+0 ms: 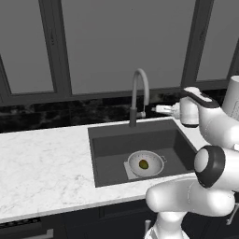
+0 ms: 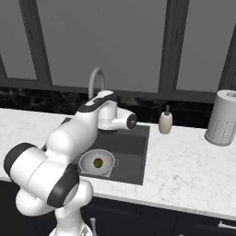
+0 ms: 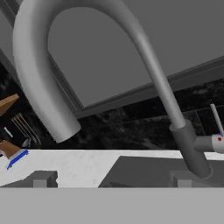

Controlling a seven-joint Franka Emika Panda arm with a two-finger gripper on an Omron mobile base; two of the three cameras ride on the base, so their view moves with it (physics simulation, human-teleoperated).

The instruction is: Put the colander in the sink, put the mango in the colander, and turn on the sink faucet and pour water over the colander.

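Observation:
The white-grey colander (image 1: 145,163) (image 2: 97,162) sits on the bottom of the dark sink (image 1: 116,144) (image 2: 133,144), with the yellow-green mango (image 1: 144,164) (image 2: 97,162) inside it. Behind the basin rises the grey gooseneck sink faucet (image 1: 139,91) (image 2: 94,79) (image 3: 144,57). My gripper (image 1: 158,109) (image 3: 110,181) is open and empty. It hovers level with the faucet's lower stem, just to its right, pointing at it. In the hand view the side lever (image 3: 215,142) stands at the right by the faucet's base. No water runs from the spout (image 3: 65,129).
A white soap dispenser (image 2: 165,122) stands on the marble counter (image 1: 42,168) right of the sink. A paper towel roll (image 2: 223,117) is further right. Brown wooden items (image 3: 8,148) lie far along the counter. Dark windows close off the back.

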